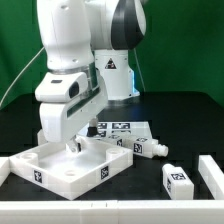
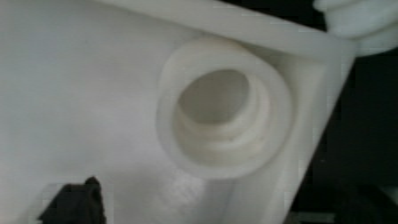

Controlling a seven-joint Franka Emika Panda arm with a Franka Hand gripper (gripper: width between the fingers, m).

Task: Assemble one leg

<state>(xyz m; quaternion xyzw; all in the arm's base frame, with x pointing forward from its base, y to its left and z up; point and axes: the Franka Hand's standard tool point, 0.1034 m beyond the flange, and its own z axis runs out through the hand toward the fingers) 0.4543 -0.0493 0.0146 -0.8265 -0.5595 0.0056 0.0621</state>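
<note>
The large white tabletop [image 1: 70, 165] lies at the front on the exterior view's left. My gripper [image 1: 72, 147] hangs low, one finger inside its rim and one outside, near the back wall. The wrist view is filled by the tabletop's white surface [image 2: 89, 90] with a round screw socket [image 2: 222, 110] just ahead of my gripper [image 2: 205, 205]. One dark fingertip [image 2: 75, 200] shows far out to the side, with the tabletop's rim wall between it and the other fingertip, so the jaws stand apart and nothing shows held between them. Two loose legs lie on the black table, one [image 1: 150, 147] beside the tabletop and one [image 1: 178, 180] nearer the front.
The marker board [image 1: 118, 128] lies behind the tabletop under the arm. White wall pieces stand at the exterior view's right [image 1: 211, 176] and far left [image 1: 5, 168]. A green backdrop closes the back.
</note>
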